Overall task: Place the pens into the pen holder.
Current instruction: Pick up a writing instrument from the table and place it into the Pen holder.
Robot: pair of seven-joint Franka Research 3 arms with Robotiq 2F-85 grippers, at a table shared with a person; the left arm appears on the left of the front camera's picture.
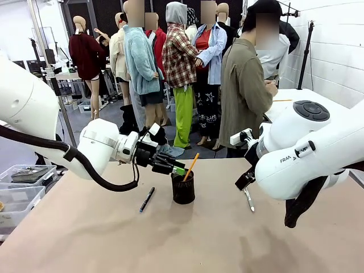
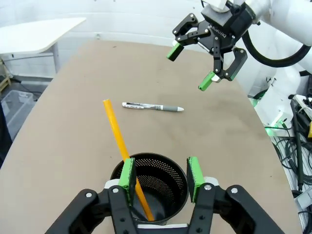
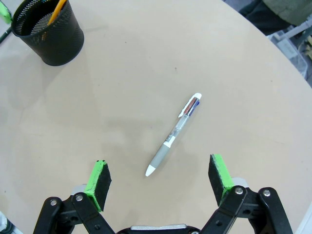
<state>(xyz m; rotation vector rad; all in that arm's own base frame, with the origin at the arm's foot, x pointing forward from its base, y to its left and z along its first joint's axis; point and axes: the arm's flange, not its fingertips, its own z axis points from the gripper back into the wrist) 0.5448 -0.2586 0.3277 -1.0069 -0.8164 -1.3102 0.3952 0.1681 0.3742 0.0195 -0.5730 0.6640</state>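
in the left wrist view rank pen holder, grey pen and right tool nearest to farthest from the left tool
1. pen holder, directly below the left tool
2. silver-grey pen, lying on the table beyond
3. right tool, farthest, in the air past that pen

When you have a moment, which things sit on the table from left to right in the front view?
black pen → pen holder → silver pen

Robotics lab: white arms [image 1: 34,108], cable bundles [image 2: 298,146], plastic bins [image 1: 23,200].
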